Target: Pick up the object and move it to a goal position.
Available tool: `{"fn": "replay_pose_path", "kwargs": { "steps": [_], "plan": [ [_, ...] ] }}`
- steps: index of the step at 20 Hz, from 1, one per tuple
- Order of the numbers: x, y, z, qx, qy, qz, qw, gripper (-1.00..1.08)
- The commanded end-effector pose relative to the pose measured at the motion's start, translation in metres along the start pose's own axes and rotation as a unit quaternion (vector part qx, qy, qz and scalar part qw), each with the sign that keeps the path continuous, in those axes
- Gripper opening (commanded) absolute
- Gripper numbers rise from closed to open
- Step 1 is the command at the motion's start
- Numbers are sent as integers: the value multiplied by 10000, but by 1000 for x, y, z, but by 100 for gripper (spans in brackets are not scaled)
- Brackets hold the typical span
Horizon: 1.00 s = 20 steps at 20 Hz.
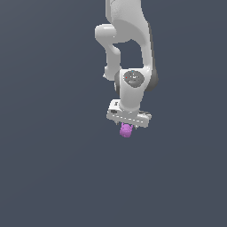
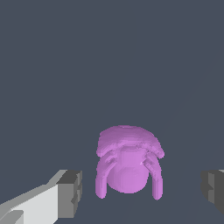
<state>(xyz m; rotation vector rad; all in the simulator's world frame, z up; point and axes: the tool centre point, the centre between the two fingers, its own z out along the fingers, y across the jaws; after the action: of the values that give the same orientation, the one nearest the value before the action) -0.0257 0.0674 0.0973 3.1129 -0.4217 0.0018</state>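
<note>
The object [image 1: 126, 130] is a small purple lumpy blob lying just under the white gripper [image 1: 127, 126] in the exterior view. In the wrist view the object [image 2: 129, 166] shows a rounded body with ribbed bumps and leg-like points. It sits between the two dark fingertips [image 2: 71, 193], with a clear gap on each side. The gripper [image 2: 142, 192] is open and touches nothing. Its fingertips show just below the hand in the exterior view.
The white arm [image 1: 128, 40] comes down from the top of the exterior view. A plain dark grey-blue floor [image 1: 53, 168] fills both views. No other objects or goal marker show.
</note>
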Motion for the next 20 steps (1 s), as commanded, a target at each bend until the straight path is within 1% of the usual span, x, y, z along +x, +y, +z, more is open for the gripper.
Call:
{"fn": "replay_pose_path", "kwargs": {
  "steps": [1, 10, 20],
  "plan": [
    [-2, -2, 4, 1, -3, 89, 10000, 100],
    [-3, -3, 11, 0, -8, 112, 9999, 100],
    [-4, -3, 52, 0, -6, 131, 9999, 100]
  ]
}}
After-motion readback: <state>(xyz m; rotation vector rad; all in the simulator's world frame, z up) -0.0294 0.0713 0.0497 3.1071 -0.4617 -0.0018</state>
